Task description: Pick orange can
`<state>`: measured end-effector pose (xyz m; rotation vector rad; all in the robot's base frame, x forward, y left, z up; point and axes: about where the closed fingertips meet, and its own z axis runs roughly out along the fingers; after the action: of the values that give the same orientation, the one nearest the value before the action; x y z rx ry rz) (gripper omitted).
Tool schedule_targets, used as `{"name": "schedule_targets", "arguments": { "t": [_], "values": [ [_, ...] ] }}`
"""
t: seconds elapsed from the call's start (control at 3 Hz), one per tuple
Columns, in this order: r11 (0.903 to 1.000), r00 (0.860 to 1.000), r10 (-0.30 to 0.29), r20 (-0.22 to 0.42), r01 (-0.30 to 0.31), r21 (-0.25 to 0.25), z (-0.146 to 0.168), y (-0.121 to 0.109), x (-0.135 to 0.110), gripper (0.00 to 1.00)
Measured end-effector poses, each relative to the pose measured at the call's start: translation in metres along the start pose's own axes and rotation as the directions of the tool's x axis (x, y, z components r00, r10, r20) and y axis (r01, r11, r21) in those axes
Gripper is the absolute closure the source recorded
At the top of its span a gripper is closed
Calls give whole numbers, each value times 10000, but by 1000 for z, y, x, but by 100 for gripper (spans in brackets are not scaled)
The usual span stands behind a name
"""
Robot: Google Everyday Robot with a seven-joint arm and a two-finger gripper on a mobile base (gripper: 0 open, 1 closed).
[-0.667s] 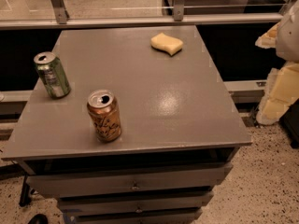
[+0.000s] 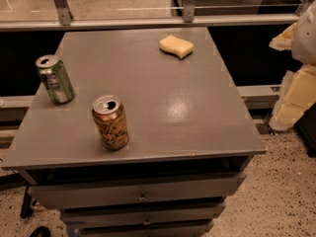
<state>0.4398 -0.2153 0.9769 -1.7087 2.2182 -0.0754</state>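
The orange can (image 2: 109, 122) stands upright near the front left of the grey table (image 2: 197, 112). It is copper-orange with dark scrawled lettering and a silver top with an open tab hole. A green can (image 2: 55, 79) stands upright behind it, at the table's left edge. My gripper (image 2: 292, 98) shows as cream and white parts at the right edge of the camera view. It hangs off the table's right side, far from the orange can, with nothing seen in it.
A yellow sponge (image 2: 176, 46) lies at the table's back right. The table has drawers (image 2: 143, 196) below its front edge. A metal rail and glass panels (image 2: 148, 21) run behind the table. Speckled floor (image 2: 276, 191) lies to the right.
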Motion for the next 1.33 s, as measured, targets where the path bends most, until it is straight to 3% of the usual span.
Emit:
{"name": "schedule_targets", "arguments": {
  "t": [0.33,0.67,1.0,1.33],
  "values": [
    [9994,9937,299,1084,-278,-210,19,0,-12,0],
    [9964,9515,729,2989,-568,-622,49,1,-55,0],
    [9914,8618,1104,4951,-605,-1158,76,9,-110,0],
    [9875,7554,1164,6449,-187,-1563,91,40,-164,0]
  ]
}}
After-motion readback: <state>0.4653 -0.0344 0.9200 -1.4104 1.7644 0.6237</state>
